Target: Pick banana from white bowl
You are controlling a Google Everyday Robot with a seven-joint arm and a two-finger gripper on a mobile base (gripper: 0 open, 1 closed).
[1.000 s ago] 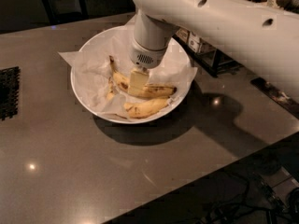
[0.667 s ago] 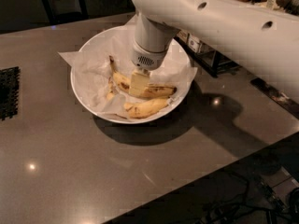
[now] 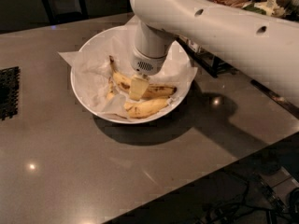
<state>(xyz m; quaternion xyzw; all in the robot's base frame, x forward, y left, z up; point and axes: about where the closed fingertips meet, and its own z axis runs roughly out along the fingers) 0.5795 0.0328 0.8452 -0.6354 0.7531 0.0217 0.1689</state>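
Reaching into the white bowl (image 3: 74, 85), the tool (image 3: 138, 88) is pressed against the banana (image 3: 160, 91); its grip cannot be told.

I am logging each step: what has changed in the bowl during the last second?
Nothing clearly moved. The gripper is down in the white bowl at the banana, perhaps a trace lower than before. Nothing was lifted or let go. The shorter banana, the paper lining and the table stayed as they were.
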